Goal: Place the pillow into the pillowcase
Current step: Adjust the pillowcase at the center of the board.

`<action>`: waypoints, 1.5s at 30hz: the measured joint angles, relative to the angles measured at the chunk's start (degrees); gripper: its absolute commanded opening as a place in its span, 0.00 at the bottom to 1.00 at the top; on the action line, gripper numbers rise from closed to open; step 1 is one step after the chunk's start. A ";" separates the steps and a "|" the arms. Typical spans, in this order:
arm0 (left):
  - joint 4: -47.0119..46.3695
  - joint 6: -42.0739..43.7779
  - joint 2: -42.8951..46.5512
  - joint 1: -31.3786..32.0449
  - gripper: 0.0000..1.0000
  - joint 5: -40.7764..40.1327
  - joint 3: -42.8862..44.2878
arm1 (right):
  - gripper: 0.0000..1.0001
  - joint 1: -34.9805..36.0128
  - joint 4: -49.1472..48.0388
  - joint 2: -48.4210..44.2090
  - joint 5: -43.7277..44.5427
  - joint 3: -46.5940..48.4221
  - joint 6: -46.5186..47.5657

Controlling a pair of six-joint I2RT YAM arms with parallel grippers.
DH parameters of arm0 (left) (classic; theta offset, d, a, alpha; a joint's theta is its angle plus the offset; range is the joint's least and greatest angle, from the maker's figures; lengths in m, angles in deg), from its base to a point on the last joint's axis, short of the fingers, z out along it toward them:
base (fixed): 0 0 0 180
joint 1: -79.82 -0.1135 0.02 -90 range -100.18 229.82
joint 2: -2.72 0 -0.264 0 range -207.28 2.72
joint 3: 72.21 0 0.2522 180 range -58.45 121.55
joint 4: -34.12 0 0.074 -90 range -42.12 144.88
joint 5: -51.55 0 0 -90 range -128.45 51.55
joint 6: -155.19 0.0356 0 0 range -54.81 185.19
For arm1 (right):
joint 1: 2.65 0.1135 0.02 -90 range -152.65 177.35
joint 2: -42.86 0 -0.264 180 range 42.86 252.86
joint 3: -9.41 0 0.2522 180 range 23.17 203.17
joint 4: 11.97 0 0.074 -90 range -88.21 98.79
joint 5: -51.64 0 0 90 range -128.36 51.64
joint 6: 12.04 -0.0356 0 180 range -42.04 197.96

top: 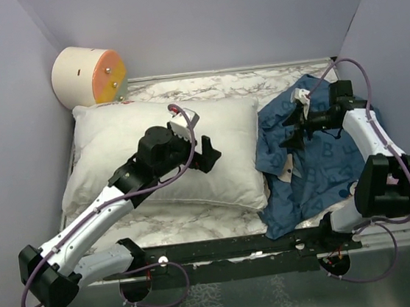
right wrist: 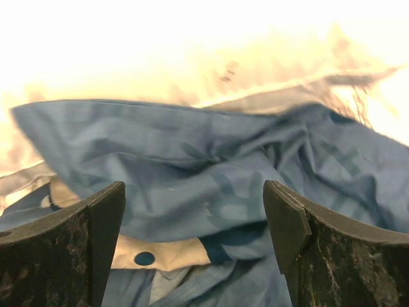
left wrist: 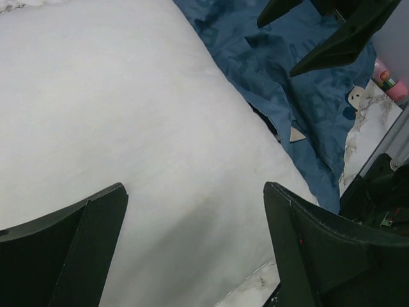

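White and plump, the pillow (top: 153,156) fills the table's (top: 205,87) left half under the spread, empty left gripper (top: 209,153), while the crumpled pillowcase (top: 311,175) lies against its right edge beneath the spread, empty right gripper (top: 293,130).

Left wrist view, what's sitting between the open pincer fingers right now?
Only the pillow fills the gap between the left pincer fingers; the pillowcase lies beyond it, seen in the left wrist view.

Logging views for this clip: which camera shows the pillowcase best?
The top external view: the whole crumpled pillowcase shows, lying right of the pillow. The right wrist view gives only close-up blue folds; the left wrist view catches its edge beside the pillow.
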 measured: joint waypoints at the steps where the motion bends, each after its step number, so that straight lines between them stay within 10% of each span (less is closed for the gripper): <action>1: -0.85 -0.44 1.51 0.00 0.93 0.00 -1.57 | 0.89 0.31 1.92 -0.87 -1.25 0.04 2.95; 11: -6.84 -5.81 16.31 -0.28 0.99 -0.57 -14.95 | 0.85 8.63 9.16 -5.14 -2.40 -4.04 18.67; 13: -7.02 -6.69 18.62 -0.28 0.99 -0.85 -16.15 | 0.72 10.93 6.64 -6.45 -0.92 -6.84 17.16; 17: -7.19 -8.04 21.09 -0.39 0.99 -1.18 -16.83 | 0.15 13.42 1.68 -6.80 1.70 -9.92 12.11; 20: -7.30 -8.57 21.81 -0.39 0.99 -1.40 -16.83 | 0.01 13.51 -4.55 -6.69 5.40 -10.01 4.11; 32: -5.70 -8.79 26.08 -0.39 0.99 -3.08 -16.83 | 0.01 13.55 -34.71 8.74 34.32 4.37 -37.51; 45: -4.17 -9.38 23.87 -0.39 0.98 -3.48 -14.97 | 0.12 15.23 -38.99 34.93 41.83 25.66 -59.45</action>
